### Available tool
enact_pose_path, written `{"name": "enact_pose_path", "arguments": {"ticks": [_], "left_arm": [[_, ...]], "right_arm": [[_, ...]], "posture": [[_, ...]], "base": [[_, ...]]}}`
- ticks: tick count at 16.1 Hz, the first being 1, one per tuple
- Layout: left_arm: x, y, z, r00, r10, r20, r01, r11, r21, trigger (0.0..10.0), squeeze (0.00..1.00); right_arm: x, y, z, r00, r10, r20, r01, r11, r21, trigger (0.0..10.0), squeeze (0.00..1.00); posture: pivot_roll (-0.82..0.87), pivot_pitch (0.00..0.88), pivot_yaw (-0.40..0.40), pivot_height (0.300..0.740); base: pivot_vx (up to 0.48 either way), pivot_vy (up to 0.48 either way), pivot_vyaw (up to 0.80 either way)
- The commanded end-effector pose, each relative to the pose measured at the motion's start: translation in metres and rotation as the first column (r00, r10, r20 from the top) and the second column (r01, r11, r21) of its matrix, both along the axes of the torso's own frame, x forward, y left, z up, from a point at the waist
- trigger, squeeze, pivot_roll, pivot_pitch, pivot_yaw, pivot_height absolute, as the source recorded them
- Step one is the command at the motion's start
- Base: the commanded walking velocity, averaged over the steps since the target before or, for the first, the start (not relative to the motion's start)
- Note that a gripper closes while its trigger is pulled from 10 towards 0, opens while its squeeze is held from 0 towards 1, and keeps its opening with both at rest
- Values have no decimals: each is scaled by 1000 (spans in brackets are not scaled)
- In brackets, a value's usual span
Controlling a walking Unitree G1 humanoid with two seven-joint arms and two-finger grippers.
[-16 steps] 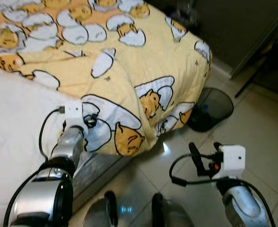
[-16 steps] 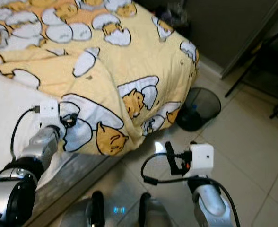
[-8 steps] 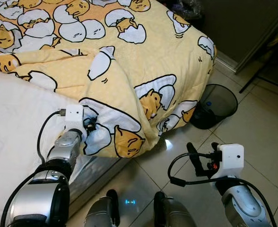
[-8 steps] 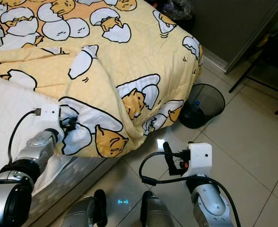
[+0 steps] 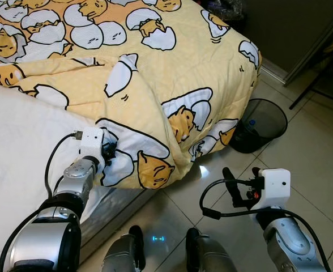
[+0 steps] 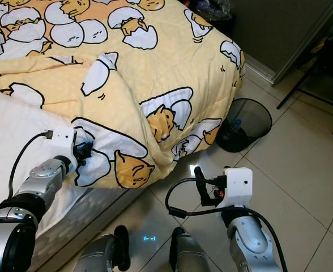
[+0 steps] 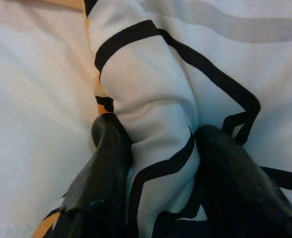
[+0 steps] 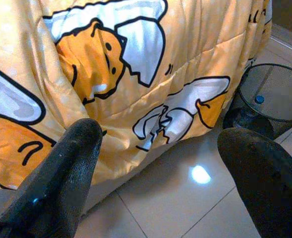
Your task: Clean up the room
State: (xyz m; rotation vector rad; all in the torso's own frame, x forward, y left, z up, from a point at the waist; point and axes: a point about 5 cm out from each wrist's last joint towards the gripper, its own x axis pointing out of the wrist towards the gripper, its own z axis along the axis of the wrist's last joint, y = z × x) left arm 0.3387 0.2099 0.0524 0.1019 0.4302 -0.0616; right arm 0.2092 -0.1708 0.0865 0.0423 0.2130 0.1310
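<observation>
A yellow blanket [image 5: 155,73] printed with cracked eggs and yolk characters lies spread over the bed [image 5: 13,147], its lower edge folded back so the white sheet shows on the robot's left, and its far corner hanging down over the bed's end toward the tiled floor [image 5: 302,164]. The left gripper [image 5: 107,153] reaches to the blanket's near edge by the bedside; in the left wrist view its jaws pinch a raised fold of the printed cloth, one black finger [image 7: 106,163] on either side of the bunched fabric. The right gripper [image 5: 230,182] hangs over the floor just beside the bed's corner, clear of the blanket, its jaws spread wide with nothing between them; the right wrist view looks past its fingers [image 8: 71,168] at the hanging blanket and the tiles. A black mesh wastebasket [image 5: 263,122] stands on the floor just beside the draped corner, with a small blue-capped item inside
</observation>
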Motion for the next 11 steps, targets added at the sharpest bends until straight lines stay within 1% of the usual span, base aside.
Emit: {"name": "enact_pose_path", "arguments": {"ticks": [1, 4, 5, 7, 8, 9, 10, 11], "left_arm": [[-21, -7, -31, 990, -28, -139, 25, 999, -26, 0, 0], [-17, -8, -24, 994, -53, -93, 49, 998, -43, 0, 0], [-16, -8, -22, 995, -76, -69, 71, 995, -70, 0, 0], [-17, -9, -20, 989, -140, -47, 135, 986, -94, 0, 0], [-21, -6, -22, 980, -197, -40, 195, 979, -51, 0, 0], [-26, 1, -24, 970, -236, -50, 236, 972, -10, 0, 0], [-28, 4, -24, 968, -244, -50, 244, 970, -5, 0, 0], [-29, 9, -23, 964, -264, -41, 265, 964, 16, 0, 0]], "right_arm": [[-3, -1, -8, 999, 0, -45, 0, 1000, -2, 10000, 0], [3, 0, -8, 999, 12, -38, -13, 1000, -4, 10000, 0], [4, 0, -8, 999, 14, -36, -14, 1000, -5, 10000, 0], [5, -1, -8, 999, 16, -35, -16, 1000, -8, 10000, 0], [6, -1, -8, 999, 17, -34, -17, 1000, -10, 10000, 0], [6, -2, -8, 999, 20, -35, -20, 1000, -13, 10000, 0], [6, -3, -7, 999, 21, -35, -21, 1000, -14, 10000, 0], [6, -3, -8, 999, 22, -35, -23, 1000, -16, 10000, 0]], "posture": [[-178, 263, -24, 740], [-168, 237, -27, 740], [-166, 233, -28, 740], [-165, 229, -32, 740], [-162, 229, -38, 740], [-162, 230, -42, 740], [-162, 230, -43, 740], [-160, 230, -46, 740]], "base": [[0, 0, 0], [0, 0, 0], [0, 0, 0], [0, 0, 0], [0, 0, 0], [0, 0, 0], [0, 0, 0], [0, 0, 0]]}}
